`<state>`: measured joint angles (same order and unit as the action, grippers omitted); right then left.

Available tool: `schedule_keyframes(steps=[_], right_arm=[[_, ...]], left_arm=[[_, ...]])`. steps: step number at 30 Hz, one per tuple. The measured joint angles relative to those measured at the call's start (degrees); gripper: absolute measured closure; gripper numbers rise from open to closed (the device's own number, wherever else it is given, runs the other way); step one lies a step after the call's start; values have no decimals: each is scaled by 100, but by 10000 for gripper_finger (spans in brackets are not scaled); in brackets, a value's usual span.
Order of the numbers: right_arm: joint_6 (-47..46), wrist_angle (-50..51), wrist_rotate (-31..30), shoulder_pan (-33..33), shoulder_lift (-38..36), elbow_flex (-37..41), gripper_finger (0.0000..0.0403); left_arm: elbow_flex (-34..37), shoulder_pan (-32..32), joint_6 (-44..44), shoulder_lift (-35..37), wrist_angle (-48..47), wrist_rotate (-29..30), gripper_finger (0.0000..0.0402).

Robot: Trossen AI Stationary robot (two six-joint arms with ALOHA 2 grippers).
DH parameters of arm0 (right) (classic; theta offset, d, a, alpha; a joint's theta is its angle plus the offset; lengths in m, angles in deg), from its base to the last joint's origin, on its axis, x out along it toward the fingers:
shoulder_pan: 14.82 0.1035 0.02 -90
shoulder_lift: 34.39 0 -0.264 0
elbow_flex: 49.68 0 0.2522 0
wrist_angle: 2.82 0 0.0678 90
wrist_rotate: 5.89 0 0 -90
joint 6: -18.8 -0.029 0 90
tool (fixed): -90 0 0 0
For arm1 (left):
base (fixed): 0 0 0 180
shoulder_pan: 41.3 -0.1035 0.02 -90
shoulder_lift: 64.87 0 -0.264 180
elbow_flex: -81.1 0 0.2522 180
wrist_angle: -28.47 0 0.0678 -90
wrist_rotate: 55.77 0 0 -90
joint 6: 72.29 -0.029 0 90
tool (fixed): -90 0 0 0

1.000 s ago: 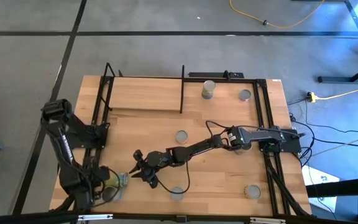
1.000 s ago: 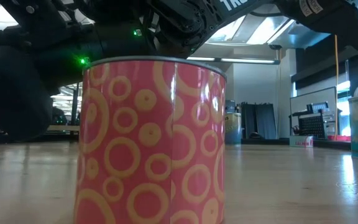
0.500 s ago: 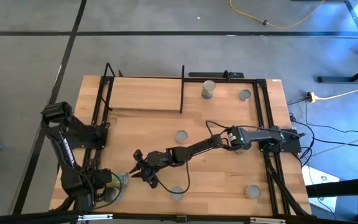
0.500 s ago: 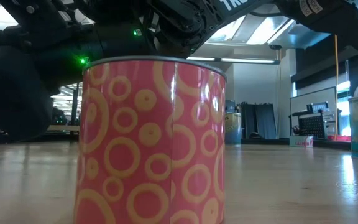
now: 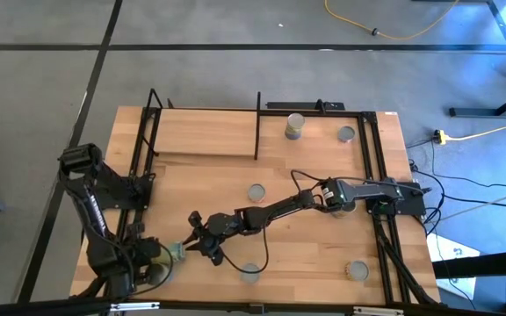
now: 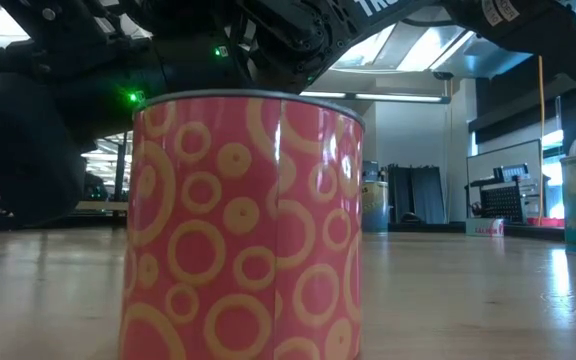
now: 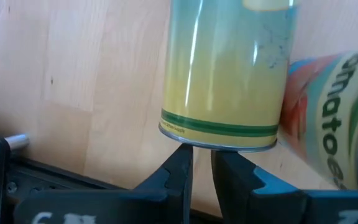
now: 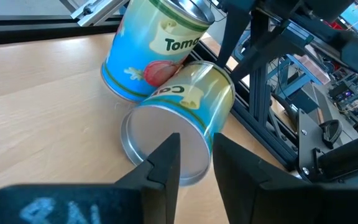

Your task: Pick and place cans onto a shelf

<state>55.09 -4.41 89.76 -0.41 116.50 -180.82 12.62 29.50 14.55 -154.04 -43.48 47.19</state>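
1. My left pincer is all but closed, with only a thin slit between the fingers and nothing in it. Its tips sit just at the rim of a yellow-green can that lies on its side.
2. My right pincer is drawn in nearly as tight and is also empty. It points at that same can's bare silver end from the opposite side, right up against it.
3. A blue tomato can touches the tipped can's side. Both are at about 7 o'clock on the wooden surface, where my two arms meet.
4. My right arm stretches across from the 3 o'clock edge, and my left folds in at the 8 o'clock corner.
5. The shelf sits at 11 o'clock, a pale board in black rods.
6. More cans stand apart on the surface:
   - one just past the shelf's 3 o'clock end
   - one at 1 o'clock
   - one near the middle
   - one at 6 o'clock
   - one at 5 o'clock
7. From surface level, a pink can with orange rings stands upright close to the camera.
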Motion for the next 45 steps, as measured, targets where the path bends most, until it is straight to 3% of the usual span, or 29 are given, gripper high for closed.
schedule_keyframes(steps=[6,27,37,45], right_arm=[[0,-27,0,0,22,0,305],[302,-33,-101,-41,142,4,309],[299,-35,-99,-44,142,4,394],[-28,-31,-107,-72,142,4,400]], left_arm=[[0,-82,-49,0,2,260,350],[0,-115,-46,2,6,252,350],[0,-115,-46,2,6,246,350],[0,-115,-19,2,2,244,350]])
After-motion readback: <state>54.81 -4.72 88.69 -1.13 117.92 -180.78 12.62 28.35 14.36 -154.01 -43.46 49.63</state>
